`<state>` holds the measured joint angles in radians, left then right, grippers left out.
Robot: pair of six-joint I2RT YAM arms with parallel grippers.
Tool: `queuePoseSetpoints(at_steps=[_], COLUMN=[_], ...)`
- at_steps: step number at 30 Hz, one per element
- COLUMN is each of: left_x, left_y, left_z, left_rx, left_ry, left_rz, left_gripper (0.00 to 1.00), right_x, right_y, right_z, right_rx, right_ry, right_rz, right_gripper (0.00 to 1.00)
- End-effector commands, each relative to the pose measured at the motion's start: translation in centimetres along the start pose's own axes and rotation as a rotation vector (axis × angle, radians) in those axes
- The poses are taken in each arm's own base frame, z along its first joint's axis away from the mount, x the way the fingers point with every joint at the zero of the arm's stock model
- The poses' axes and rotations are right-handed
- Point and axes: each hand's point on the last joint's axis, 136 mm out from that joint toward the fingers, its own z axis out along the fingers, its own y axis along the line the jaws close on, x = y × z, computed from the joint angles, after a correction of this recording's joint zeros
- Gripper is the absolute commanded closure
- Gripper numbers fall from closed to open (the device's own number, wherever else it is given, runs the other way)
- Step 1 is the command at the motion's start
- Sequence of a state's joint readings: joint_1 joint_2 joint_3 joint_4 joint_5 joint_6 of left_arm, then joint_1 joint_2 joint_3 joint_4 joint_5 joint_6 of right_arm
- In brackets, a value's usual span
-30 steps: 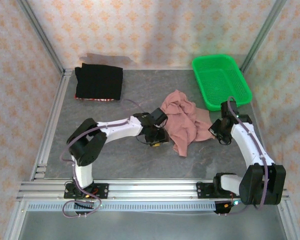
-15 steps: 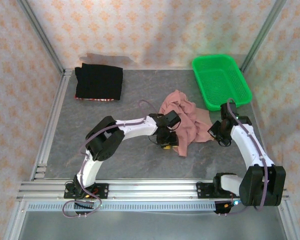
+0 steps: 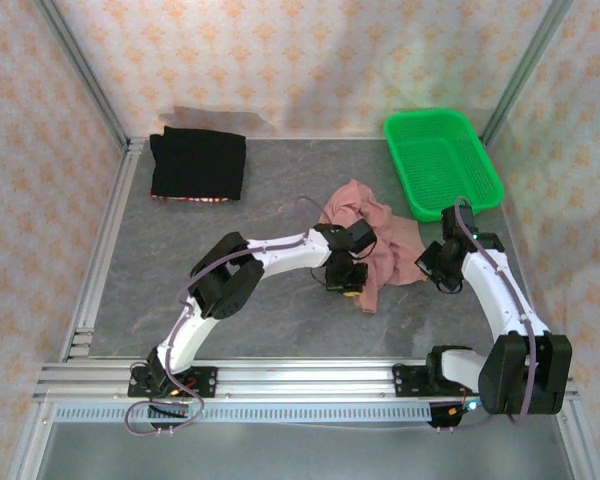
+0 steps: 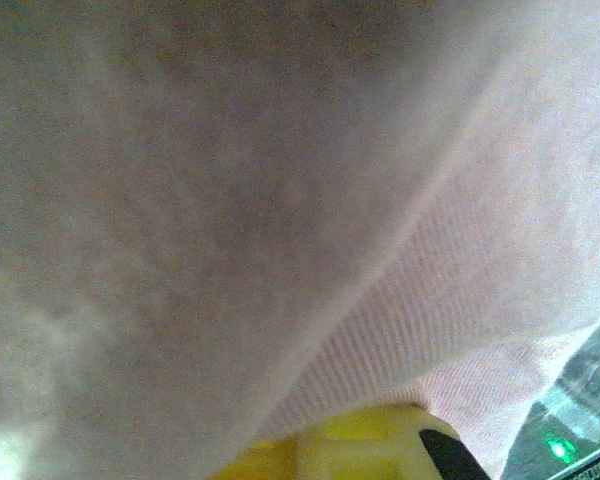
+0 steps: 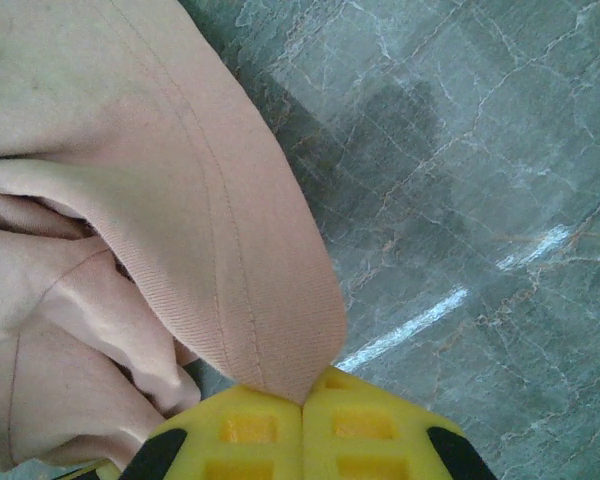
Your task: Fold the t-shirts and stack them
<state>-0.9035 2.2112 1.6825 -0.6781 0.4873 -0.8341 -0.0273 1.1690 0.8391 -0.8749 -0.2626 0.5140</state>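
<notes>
The dusty-pink t-shirt [image 3: 370, 235] lies crumpled right of the table's centre. My left gripper [image 3: 346, 284] is shut at its lower left edge; in the left wrist view pink cloth [image 4: 280, 200] drapes right over a yellow fingertip [image 4: 370, 442] and hides the jaws. My right gripper [image 3: 429, 262] is shut on the shirt's right hem, and a fold of pink fabric [image 5: 210, 220] is pinched where the two yellow fingers meet [image 5: 302, 404]. The black t-shirt [image 3: 198, 165] lies folded flat at the back left, a thin red edge along its near side.
A green mesh basket [image 3: 425, 116] stands at the back right, close behind the right arm. Grey marble tabletop [image 3: 280, 200] stretches between the two shirts. Metal frame rails run along the left side [image 3: 105, 250] and the near edge.
The left arm has reached rightward, carrying its gripper from beside the pink shirt onto its lower left edge, and the jaws have shut there. The right gripper has stayed put.
</notes>
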Motion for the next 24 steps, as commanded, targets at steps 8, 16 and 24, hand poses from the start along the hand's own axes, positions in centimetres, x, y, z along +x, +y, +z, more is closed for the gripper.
queuePoseSetpoints(at_steps=[8,16,24], left_x=[-4.1,-3.5,-4.2], left_y=[6.4,14.5,18.4], left_z=[-28.7,-44.2,-50.6], left_rx=[-0.068,-0.077,0.022], left_ry=[-0.502,-0.839,-0.992], left_rz=[-0.033,-0.185,-0.308], left_gripper=[1.00,1.00,1.00], right_x=[-8.2,-14.8,-16.8], right_y=[9.3,14.6,17.6], right_z=[-10.5,-20.2,-25.2], right_rx=[-0.291,-0.476,-0.606], right_ry=[-0.231,-0.394,-0.486], right_rz=[-0.069,-0.047,-0.096], right_gripper=[1.00,1.00,1.00])
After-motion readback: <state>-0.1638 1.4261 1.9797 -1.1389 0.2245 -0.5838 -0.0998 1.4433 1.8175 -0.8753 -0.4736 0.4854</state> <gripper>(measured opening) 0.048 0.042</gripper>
